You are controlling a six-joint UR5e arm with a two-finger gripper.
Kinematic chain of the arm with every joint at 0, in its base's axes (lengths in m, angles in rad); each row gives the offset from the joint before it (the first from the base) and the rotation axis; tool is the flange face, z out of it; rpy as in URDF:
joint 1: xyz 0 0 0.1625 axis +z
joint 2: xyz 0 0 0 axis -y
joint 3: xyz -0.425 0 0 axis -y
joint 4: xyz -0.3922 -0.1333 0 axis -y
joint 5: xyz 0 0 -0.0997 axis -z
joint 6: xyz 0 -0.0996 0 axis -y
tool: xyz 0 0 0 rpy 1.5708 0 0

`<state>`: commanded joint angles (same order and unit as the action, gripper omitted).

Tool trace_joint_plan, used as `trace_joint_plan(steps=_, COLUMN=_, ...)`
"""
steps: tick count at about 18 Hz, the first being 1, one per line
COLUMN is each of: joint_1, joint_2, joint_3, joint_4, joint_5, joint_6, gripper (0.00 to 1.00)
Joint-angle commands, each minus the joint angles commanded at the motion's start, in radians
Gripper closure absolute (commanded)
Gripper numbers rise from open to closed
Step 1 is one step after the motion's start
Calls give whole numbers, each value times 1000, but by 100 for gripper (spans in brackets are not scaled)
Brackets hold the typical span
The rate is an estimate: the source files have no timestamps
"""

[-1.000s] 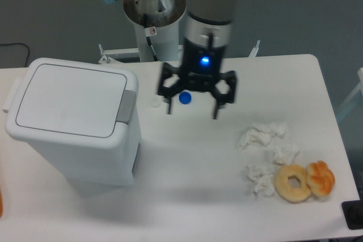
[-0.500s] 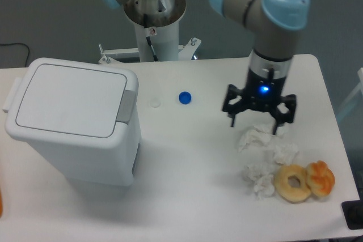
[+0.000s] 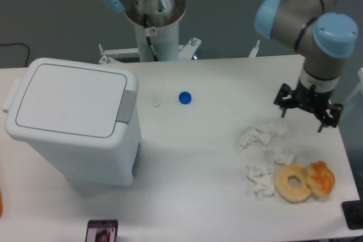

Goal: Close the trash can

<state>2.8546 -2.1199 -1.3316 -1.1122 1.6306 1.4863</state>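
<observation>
Trash can shut on the left, gripper open over the right

Table [image 3: 204,157], white and wide, carries everything in view. On its left end stands the trash can [image 3: 74,123], a large white bin with rounded corners. Its flat lid lies fully down, flush on the body, and the grey tab on its right-hand edge points toward the middle of the table.

The robot arm [image 3: 309,15], grey with light-blue joint caps, reaches in from the upper right, while its pedestal rises behind the table's far edge near the centre. The gripper [image 3: 308,113] hangs at the right side of the table, well apart from the trash can. Its two black fingers are spread wide and nothing sits between them. It hovers just beyond the paper nearest the far right edge.

Crumpled white tissues [image 3: 262,154] lie scattered in several lumps on the right half of the table. Just beside the nearest lumps sits a pale ring doughnut [image 3: 293,183], and touching its right side is a smaller orange-brown pastry [image 3: 321,178].

Between the trash can and the tissues, a blue bottle cap [image 3: 184,98] lies on the table, with a small white cap [image 3: 155,103] near it on the left. At the front edge, below the trash can, part of a phone [image 3: 102,230] with a lit screen shows.
</observation>
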Motion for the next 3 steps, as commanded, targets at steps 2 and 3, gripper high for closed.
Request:
trace_joint_plan(steps=2, joint_1=17, joint_2=-28, joint_3=38, joint_4=3, joint_5=-18, joint_6=49, gripper=0)
trace_joint_plan(steps=3, joint_1=19, joint_2=-41, joint_3=57, joint_4=3, joint_5=-41, joint_6=57, gripper=0)
